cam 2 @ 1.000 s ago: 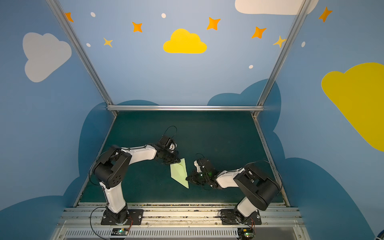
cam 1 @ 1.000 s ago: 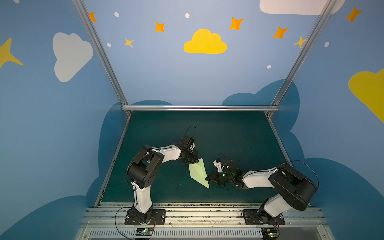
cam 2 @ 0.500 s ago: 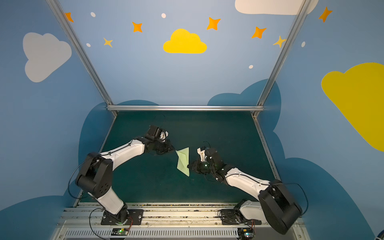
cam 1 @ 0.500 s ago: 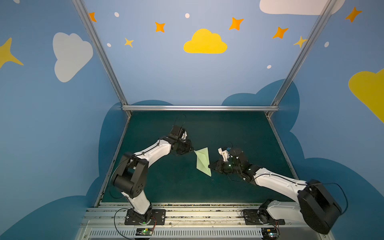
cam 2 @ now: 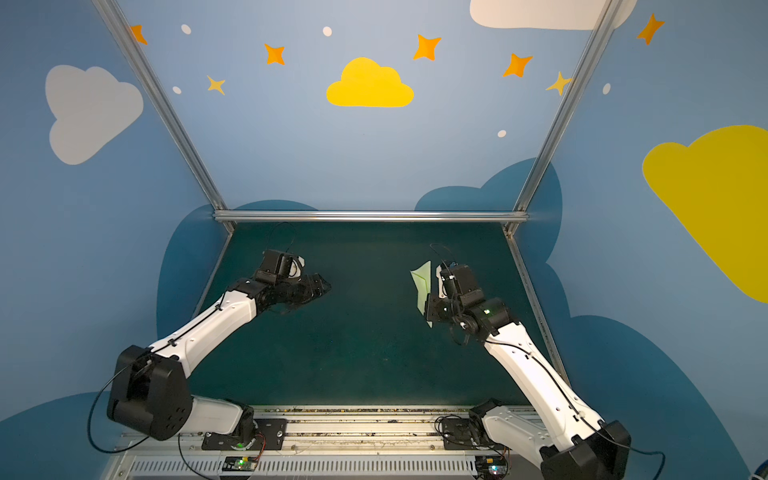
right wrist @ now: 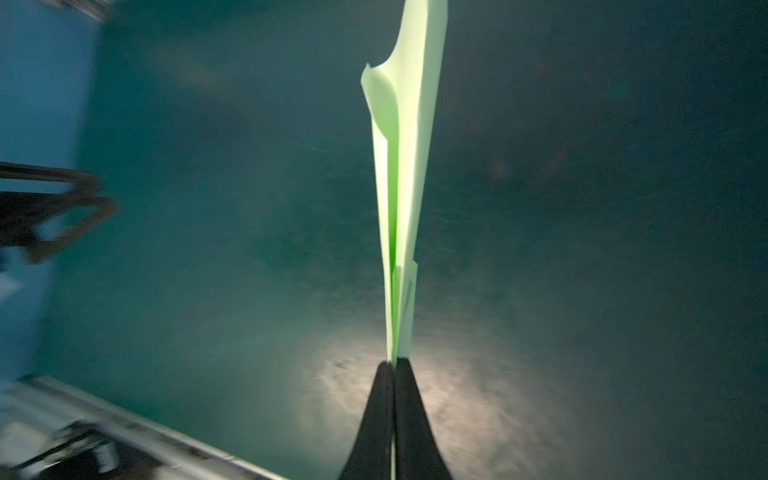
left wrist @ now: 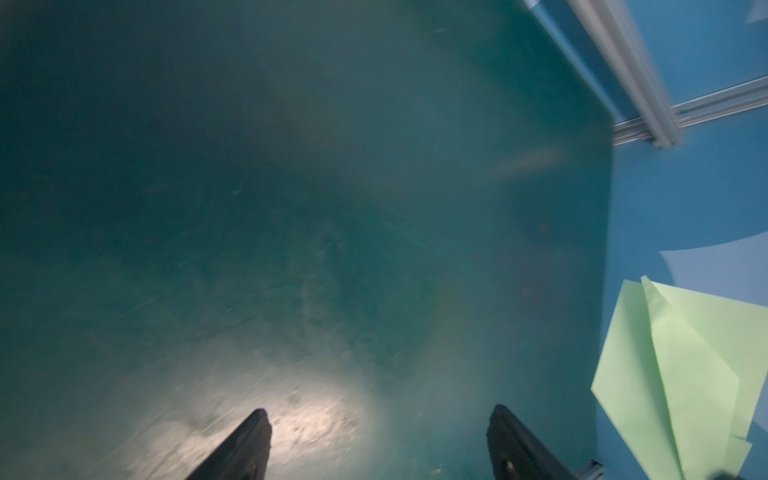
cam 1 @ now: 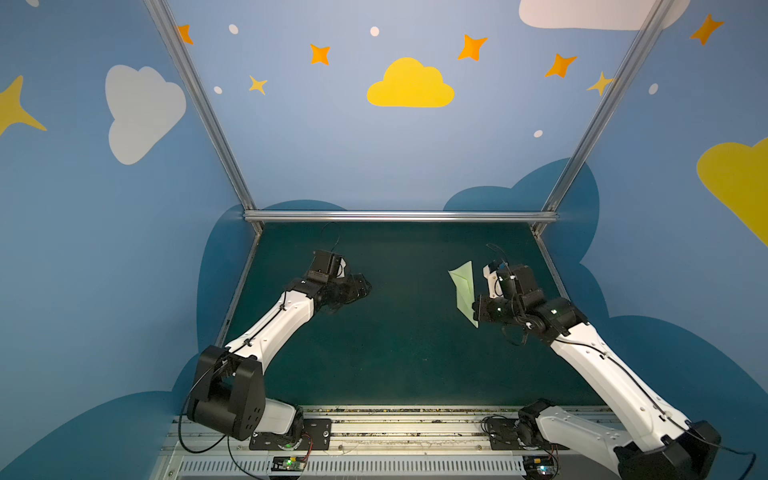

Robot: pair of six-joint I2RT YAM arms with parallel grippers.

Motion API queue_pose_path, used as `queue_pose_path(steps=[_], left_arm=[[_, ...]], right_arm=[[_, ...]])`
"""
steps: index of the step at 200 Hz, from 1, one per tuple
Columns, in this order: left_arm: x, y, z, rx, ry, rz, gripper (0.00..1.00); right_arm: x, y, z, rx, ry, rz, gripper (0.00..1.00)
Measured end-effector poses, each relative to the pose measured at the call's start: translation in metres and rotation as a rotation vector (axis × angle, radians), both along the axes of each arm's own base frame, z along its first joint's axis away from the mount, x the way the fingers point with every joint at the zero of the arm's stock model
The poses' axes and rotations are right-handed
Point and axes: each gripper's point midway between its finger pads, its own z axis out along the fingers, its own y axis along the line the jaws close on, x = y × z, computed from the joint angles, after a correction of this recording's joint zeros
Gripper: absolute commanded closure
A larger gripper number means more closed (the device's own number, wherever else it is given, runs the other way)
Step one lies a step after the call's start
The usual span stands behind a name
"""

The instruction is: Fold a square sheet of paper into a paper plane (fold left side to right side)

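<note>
Paper plane: the pale-green folded dart (cam 1: 464, 291) sits on the right side of the work area in both top views (cam 2: 422, 291). It appears raised off the mat, but contact cannot be ruled out.
Plane attitude: the narrow point faces the near edge and the wide tail faces the back wall.
Plane condition: the right wrist view shows it edge-on (right wrist: 405, 166), with layers close at the pinch and one flap curling away at the far end.
Right gripper: the fingers are pressed together on the plane's narrow end (right wrist: 394, 365), beside its lower part in a top view (cam 1: 476, 311).
Left gripper: the fingers are spread wide with only mat between them (left wrist: 379, 415). It holds nothing.
Left gripper position: over the left of the mat (cam 1: 362, 286), well apart from the plane.
Mat: dark green and scuffed (cam 1: 395, 361).
Left wrist view: the plane shows at the frame edge (left wrist: 685, 374).
</note>
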Motion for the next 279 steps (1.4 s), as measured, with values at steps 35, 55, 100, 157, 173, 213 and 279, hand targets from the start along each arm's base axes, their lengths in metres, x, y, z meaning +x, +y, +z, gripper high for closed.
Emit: queue_pose_path(steps=[35, 55, 100, 157, 173, 213, 279], left_arm=[[-0.001, 0.014, -0.007, 0.033, 0.013, 0.043, 0.06], [0.001, 0.02, -0.008, 0.044, 0.012, 0.062, 0.03], [-0.001, 0.027, -0.011, 0.06, 0.013, 0.09, 0.0], [-0.002, 0.044, -0.002, 0.08, -0.017, 0.173, 0.0], [-0.003, 0.044, -0.002, 0.075, -0.014, 0.174, 0.0], [-0.007, 0.029, -0.007, 0.021, 0.019, 0.105, 0.0], [-0.042, -0.068, -0.007, -0.103, 0.04, -0.19, 0.0]], right_arm=[[-0.021, -0.021, -0.042, -0.37, 0.133, 0.078, 1.0], [-0.032, -0.013, -0.057, -0.533, 0.184, 0.156, 1.0], [-0.045, 0.052, -0.098, -0.685, 0.255, 0.291, 0.87], [-0.063, 0.169, -0.124, -0.547, 0.26, 0.43, 0.41], [-0.061, 0.174, -0.113, -0.447, 0.272, 0.424, 0.41], [-0.03, 0.112, -0.092, -0.172, 0.303, 0.236, 0.41], [-0.016, -0.001, -0.105, 0.112, 0.36, -0.114, 0.4]])
